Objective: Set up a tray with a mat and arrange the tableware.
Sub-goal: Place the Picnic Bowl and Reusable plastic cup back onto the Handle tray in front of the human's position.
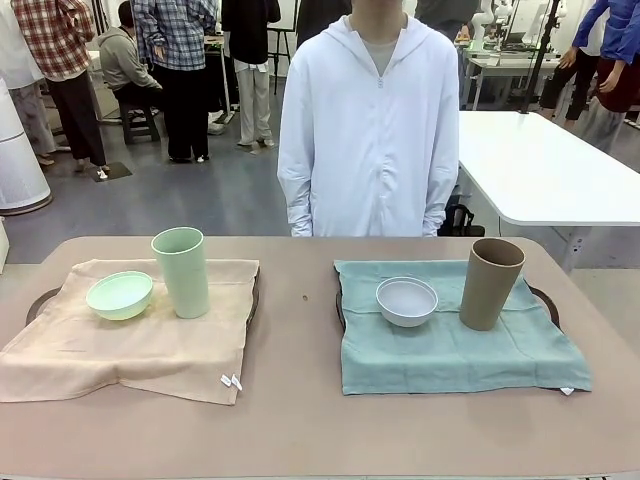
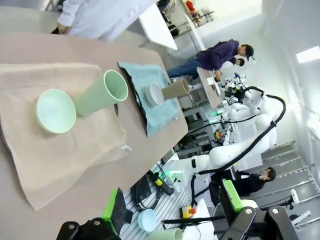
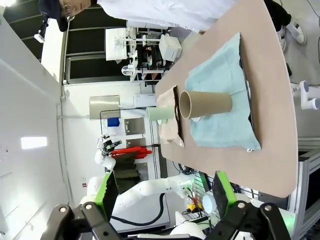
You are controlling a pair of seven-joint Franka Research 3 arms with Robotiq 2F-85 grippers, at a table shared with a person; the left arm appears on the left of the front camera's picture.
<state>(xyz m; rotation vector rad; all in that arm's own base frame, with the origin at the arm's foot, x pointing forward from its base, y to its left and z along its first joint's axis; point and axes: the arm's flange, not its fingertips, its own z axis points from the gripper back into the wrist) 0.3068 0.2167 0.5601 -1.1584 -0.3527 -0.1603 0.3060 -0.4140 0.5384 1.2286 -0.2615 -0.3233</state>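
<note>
On the left, a dark tray (image 1: 42,298) carries a beige mat (image 1: 140,345) with a pale green bowl (image 1: 120,295) and an upright pale green cup (image 1: 181,272) beside it. The right tray (image 1: 545,297) carries a teal mat (image 1: 450,350) with a white bowl (image 1: 407,301) and an upright tan-brown cup (image 1: 490,283). My left gripper (image 2: 172,205) hangs open high above the table, off the side of the green bowl (image 2: 56,111) and green cup (image 2: 102,93). Equally high and open is my right gripper (image 3: 165,195), off the side of the tan cup (image 3: 205,104). Both hold nothing.
A person in a white hooded jacket (image 1: 370,130) stands at the table's far edge, arms down. A strip of brown tabletop (image 1: 295,330) separates the two trays. A white table (image 1: 560,170) stands behind at the right, with other people farther back.
</note>
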